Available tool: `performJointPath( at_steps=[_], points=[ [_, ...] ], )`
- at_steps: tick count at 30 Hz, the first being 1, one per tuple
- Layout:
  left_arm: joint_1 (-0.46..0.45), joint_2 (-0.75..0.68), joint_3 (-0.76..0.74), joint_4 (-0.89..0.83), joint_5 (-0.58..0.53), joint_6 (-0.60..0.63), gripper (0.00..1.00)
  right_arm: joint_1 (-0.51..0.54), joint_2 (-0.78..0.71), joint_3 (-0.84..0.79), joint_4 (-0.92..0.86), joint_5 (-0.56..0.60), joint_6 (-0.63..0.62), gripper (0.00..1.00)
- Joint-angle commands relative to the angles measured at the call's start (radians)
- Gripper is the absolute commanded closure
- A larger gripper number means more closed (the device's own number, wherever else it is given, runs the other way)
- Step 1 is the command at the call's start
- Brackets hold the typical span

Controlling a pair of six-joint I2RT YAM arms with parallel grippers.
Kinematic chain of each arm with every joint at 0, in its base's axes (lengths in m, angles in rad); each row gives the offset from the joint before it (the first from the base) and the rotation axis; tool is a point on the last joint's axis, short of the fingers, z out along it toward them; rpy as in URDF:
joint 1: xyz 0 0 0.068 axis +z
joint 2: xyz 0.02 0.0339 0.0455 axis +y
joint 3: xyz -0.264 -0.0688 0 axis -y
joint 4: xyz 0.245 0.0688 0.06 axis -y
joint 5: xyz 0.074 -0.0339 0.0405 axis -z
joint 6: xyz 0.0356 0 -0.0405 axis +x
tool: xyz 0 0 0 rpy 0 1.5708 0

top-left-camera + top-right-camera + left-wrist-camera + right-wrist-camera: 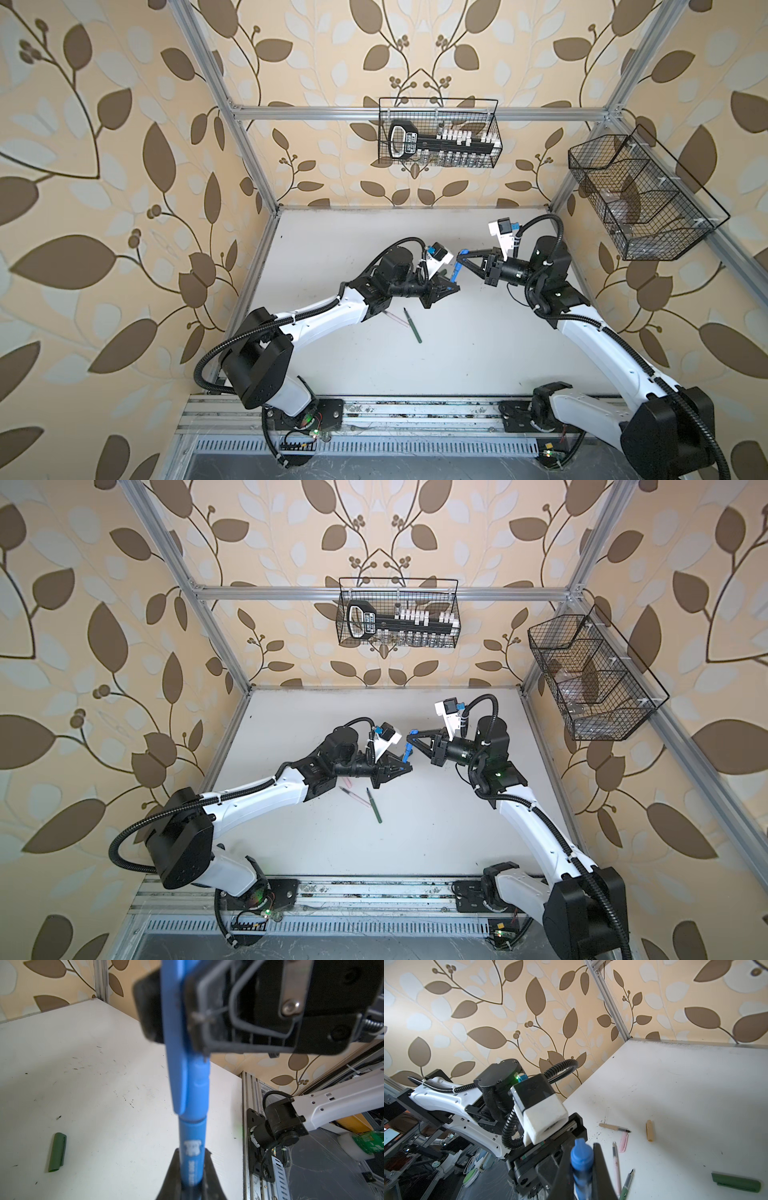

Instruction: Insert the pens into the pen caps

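Above the table's middle, my left gripper (451, 286) (192, 1153) is shut on the blue pen (192, 1147) (456, 272). The blue pen cap (187, 1076) (581, 1157) sits over the pen's end and meets the barrel at a thin seam. My right gripper (462, 253) (581, 1147) is shut on that cap. On the table lie a green pen (412, 325) (628, 1183), a pink pen (395, 318) (616, 1165), a tan pen (613, 1127), a pink cap (623, 1142), a tan cap (649, 1130) and a green cap (736, 1182) (57, 1152).
A wire basket (438, 133) holding tools hangs on the back rail. Another wire basket (640, 199) hangs on the right frame. Aluminium posts and papered walls close in the white table (478, 353). Both arm bases sit on the front rail (415, 415).
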Motion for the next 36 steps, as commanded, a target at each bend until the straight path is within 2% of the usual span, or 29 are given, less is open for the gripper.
performJointPath(
  at_steps=[1, 4, 11, 15, 20, 25, 30, 36],
  points=[
    [0.071, -0.015, 0.053, 0.385, -0.064, -0.041, 1.00, 0.057, -0.010, -0.081, -0.031, -0.079, 0.052, 1.00],
    [0.107, -0.005, 0.089, 0.448, -0.046, -0.074, 1.00, 0.093, -0.008, -0.113, -0.007, -0.074, 0.067, 1.00],
    [0.109, -0.021, 0.160, 0.462, -0.024, -0.043, 1.00, 0.134, -0.003, -0.145, -0.010, -0.070, 0.072, 1.00],
    [0.109, -0.044, 0.165, 0.340, -0.054, 0.032, 1.00, 0.131, -0.022, -0.145, 0.027, -0.085, 0.109, 1.00],
    [0.102, -0.041, 0.136, 0.246, -0.030, 0.061, 1.00, 0.102, -0.019, -0.100, 0.023, -0.125, 0.127, 1.00],
    [0.083, -0.022, 0.138, 0.125, 0.003, 0.114, 1.00, 0.105, 0.013, -0.034, -0.119, -0.170, 0.041, 1.00],
    [0.083, -0.053, 0.129, 0.155, -0.032, 0.130, 1.00, 0.130, 0.059, -0.019, -0.301, -0.217, -0.081, 1.00],
    [0.088, -0.084, 0.154, 0.210, -0.105, 0.138, 1.00, 0.170, 0.070, -0.012, -0.403, -0.229, -0.141, 1.00]
  ],
)
